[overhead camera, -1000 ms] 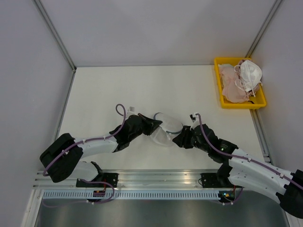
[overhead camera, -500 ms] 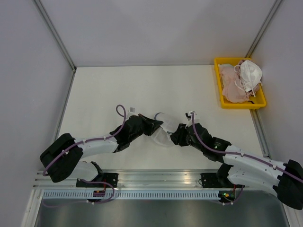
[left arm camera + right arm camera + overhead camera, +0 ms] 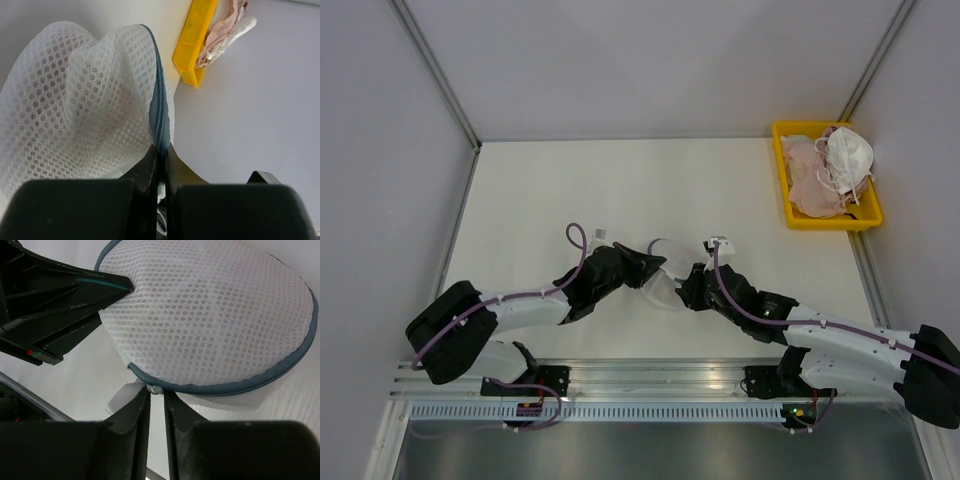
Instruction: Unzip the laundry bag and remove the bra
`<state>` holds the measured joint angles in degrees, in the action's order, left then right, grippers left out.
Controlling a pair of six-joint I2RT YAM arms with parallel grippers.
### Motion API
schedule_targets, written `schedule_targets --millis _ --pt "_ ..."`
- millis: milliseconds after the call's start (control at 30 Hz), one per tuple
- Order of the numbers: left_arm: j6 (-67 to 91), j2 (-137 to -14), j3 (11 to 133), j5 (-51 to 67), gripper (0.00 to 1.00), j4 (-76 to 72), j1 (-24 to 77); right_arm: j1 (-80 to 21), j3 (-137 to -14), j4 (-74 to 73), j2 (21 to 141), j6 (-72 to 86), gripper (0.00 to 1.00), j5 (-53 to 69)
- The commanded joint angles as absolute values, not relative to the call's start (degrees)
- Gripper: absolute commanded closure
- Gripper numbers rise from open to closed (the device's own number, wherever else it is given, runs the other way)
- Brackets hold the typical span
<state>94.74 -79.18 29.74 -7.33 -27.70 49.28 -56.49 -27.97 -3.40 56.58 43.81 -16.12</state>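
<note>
The left gripper (image 3: 161, 151) is closed, with the zipper (image 3: 158, 107) seam of the laundry bag (image 3: 75, 100) pinched between its fingers. The white mesh bulges up and away from the fingertips. A faint pink tint is seen through the mesh; whether it is the bra cannot be told, and no shape can be made out.

The right gripper (image 3: 156, 392) is set to a narrow gap. The zipper pull (image 3: 155, 389) lies at its fingertips; whether it is clamped cannot be told. The bag dome lies directly beyond these fingertips, with the left gripper at its far side.

The bag is held over the table (image 3: 570, 190) between both grippers. A yellow tray (image 3: 785, 180) holding pale pink garments (image 3: 807, 175) and a white cupped item (image 3: 848, 152) is located well beyond the right gripper.
</note>
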Motion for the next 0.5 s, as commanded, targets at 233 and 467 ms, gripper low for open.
schedule_targets --millis 233,467 --pt "96.5 -78.6 27.9 -7.7 0.98 -31.5 49.9 -59.1 -31.6 -4.1 55.6 44.3 0.99 -23.8" --pt "93.2 -76.1 25.9 -7.3 0.98 -31.7 49.0 -59.4 -32.8 -12.2 53.6 44.6 1.0 -24.6"
